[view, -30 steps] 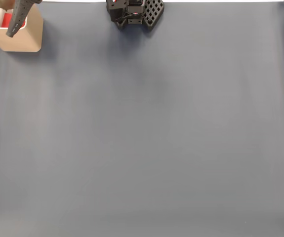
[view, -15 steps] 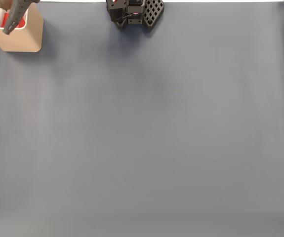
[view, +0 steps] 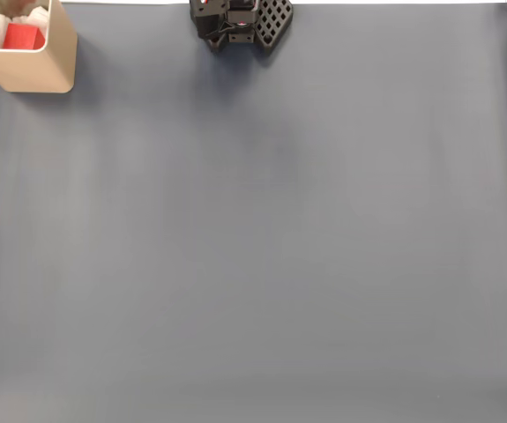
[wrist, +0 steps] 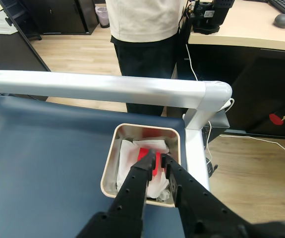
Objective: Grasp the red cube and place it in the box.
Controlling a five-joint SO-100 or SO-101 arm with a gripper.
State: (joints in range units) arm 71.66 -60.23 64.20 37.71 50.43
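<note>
- The red cube (view: 24, 36) lies inside the box (view: 33, 70), on the white material there; the wrist view shows it (wrist: 143, 154) partly hidden behind the fingertips.
- The box sits at the top left corner of the blue table (view: 262, 247) in the fixed view, beside the white rail (wrist: 97, 88).
- The gripper (wrist: 158, 159) hangs above the box, its jaws nearly together, nothing between them.
- A person (wrist: 142, 29) stands past the rail.
</note>
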